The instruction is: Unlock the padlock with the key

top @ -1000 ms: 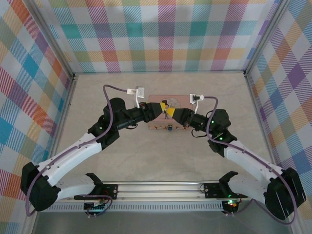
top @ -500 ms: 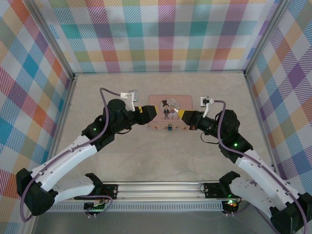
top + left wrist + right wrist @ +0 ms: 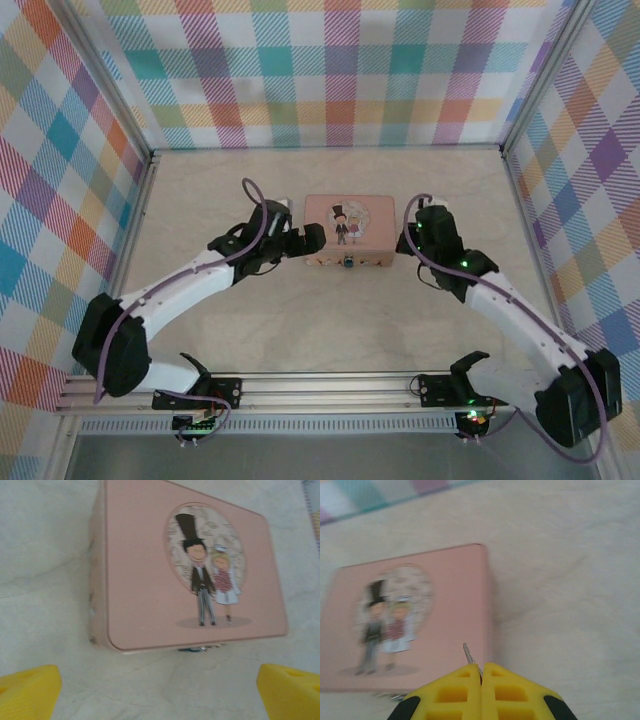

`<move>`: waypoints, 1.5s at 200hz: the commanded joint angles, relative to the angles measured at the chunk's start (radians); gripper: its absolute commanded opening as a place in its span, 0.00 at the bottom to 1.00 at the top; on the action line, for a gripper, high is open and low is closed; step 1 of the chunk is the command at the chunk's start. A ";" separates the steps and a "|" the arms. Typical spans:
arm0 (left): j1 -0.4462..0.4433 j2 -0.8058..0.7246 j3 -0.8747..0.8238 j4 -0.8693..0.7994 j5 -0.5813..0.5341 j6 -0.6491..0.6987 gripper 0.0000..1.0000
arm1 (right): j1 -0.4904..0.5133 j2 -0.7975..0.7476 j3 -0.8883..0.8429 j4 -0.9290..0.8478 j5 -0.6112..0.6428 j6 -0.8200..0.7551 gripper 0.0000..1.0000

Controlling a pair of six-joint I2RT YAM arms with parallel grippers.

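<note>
Right fingers (image 3: pixel 451 692) tight around the key (image 3: pixel 468 654), left fingers (image 3: pixel 26 692) wide apart, pink tin (image 3: pixel 140 585) between.

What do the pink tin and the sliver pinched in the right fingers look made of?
Pink tin: probably thin painted metal, satin finish, thin seamed lid with rounded corners. Key, between the right fingers: thin pale silvery strip, likely bare metal.

You have the pink rectangular picture tin (image 3: pixel 349 222) lying flat mid-way across the pale table (image 3: pixel 300 320), with the small dark metal padlock (image 3: pixel 348 263) at its near side. Your left gripper (image 3: pixel 312 240) sits just left of the tin and your right gripper (image 3: pixel 405 240) just right of it. The thin silvery metal key (image 3: pixel 469 655) sticks out from between the right fingertips, beside the tin's right edge.
</note>
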State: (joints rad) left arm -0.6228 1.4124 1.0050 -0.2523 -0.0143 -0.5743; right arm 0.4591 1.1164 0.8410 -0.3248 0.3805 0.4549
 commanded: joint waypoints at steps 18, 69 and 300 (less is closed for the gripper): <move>0.059 0.115 0.059 0.069 0.009 0.015 1.00 | -0.080 0.165 0.067 -0.007 0.108 -0.020 0.00; 0.107 0.247 0.116 0.165 0.123 0.006 1.00 | -0.088 0.359 0.131 0.038 0.073 -0.045 0.00; 0.137 -0.128 -0.213 0.208 0.238 0.036 1.00 | 0.021 0.356 0.245 -0.084 0.042 -0.026 0.00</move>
State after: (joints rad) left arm -0.4511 1.3491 0.8822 -0.0715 0.1547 -0.5613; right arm 0.4999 1.5246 0.9859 -0.3569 0.3679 0.4770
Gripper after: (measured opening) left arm 0.998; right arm 0.066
